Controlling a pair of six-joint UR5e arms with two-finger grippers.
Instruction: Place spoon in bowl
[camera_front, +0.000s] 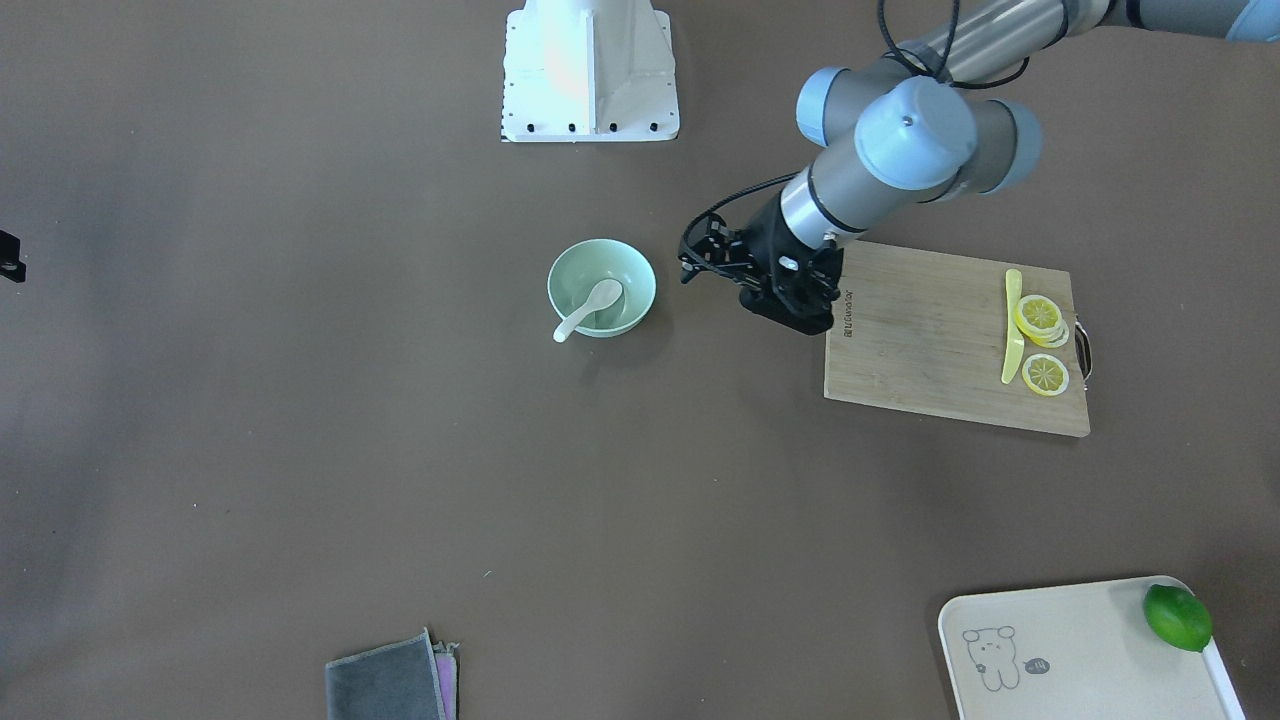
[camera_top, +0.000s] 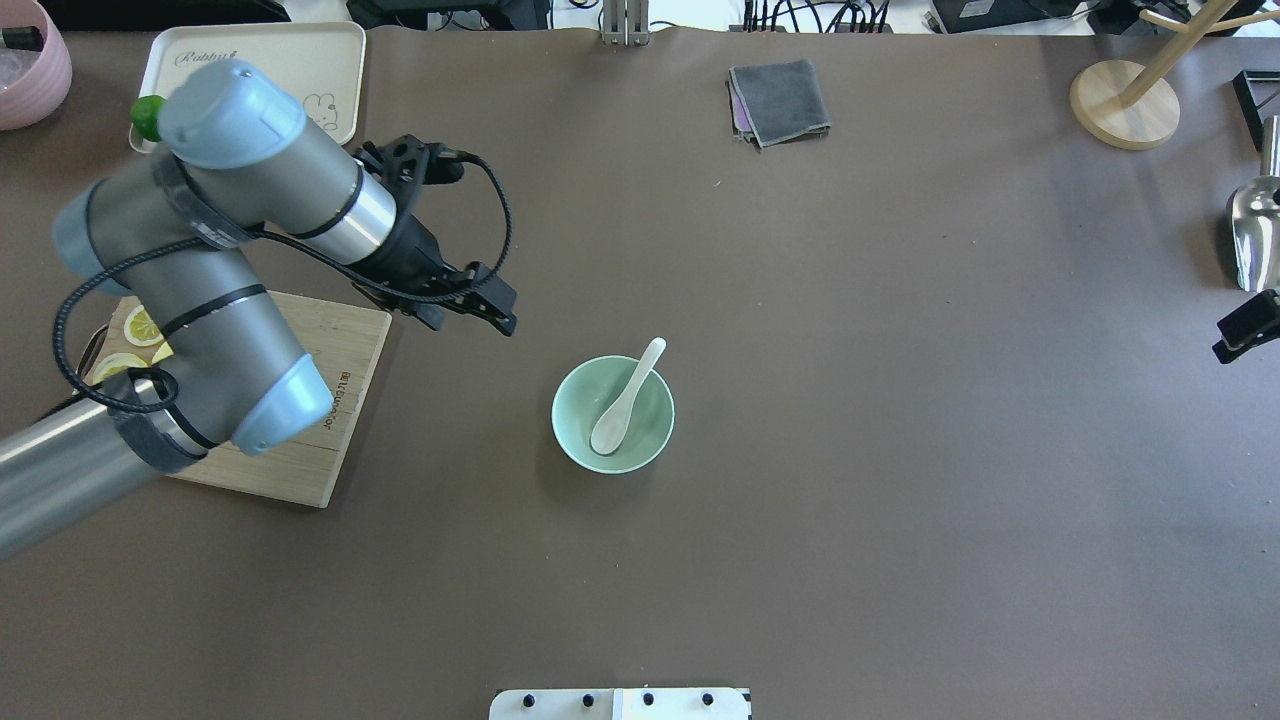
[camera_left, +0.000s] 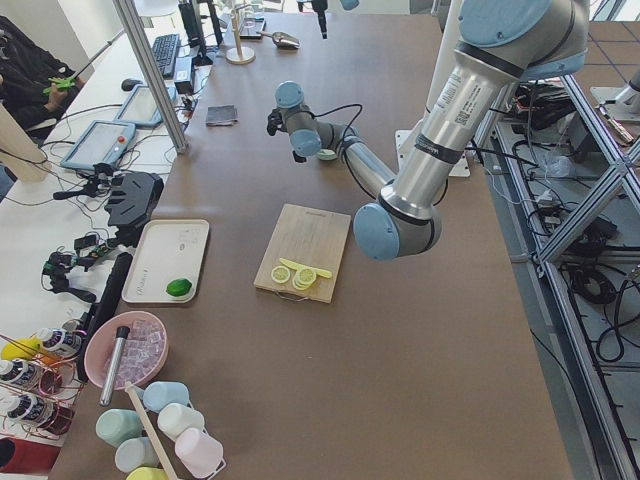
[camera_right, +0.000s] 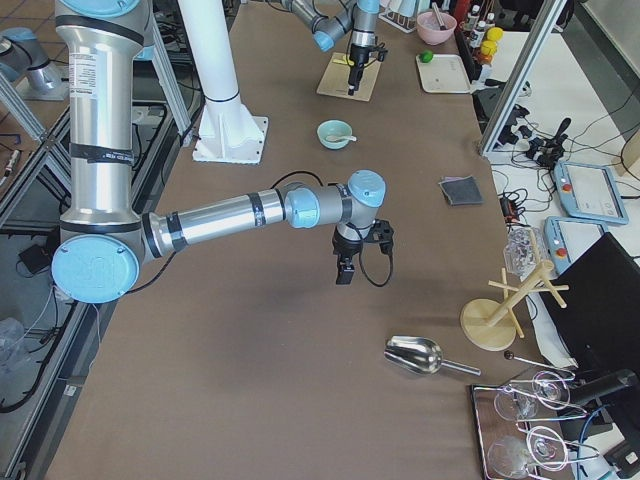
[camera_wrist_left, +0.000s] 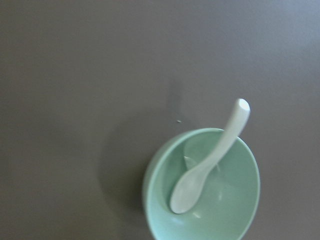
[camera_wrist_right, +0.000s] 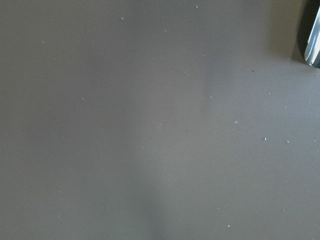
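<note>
Resting in the bowl (camera_top: 650, 445) is the spoon (camera_top: 625, 400), scoop down on the glossy inside, handle leaning over the rim on the side away from the robot. The bowl sits mid-table with bare brown table (camera_top: 900, 500) all round it. The left gripper (camera_top: 478, 308) hangs above the table between the bowl and the cutting board (camera_front: 930, 330), near the board's corner and apart from the bowl, fingers looking spread and holding nothing. Overhead, the left arm's bulk covers much of the board; the front-facing camera shows what it hides: lemon slices (camera_front: 1040, 318) stacked beside the yellow knife (camera_front: 1012, 325) at the board's far end. The cream tray (camera_front: 1080, 650) carries a lime (camera_front: 1177, 617) at its edge, and a folded grey cloth (camera_top: 780, 100) lies well apart from the bowl. The left wrist camera looks straight down on bowl and spoon, no fingers in shot. The right gripper (camera_right: 345, 270) shows best from the right-end camera, poised over open table near a metal scoop (camera_right: 415, 355); whether its fingers are spread or together, I cannot tell.
</note>
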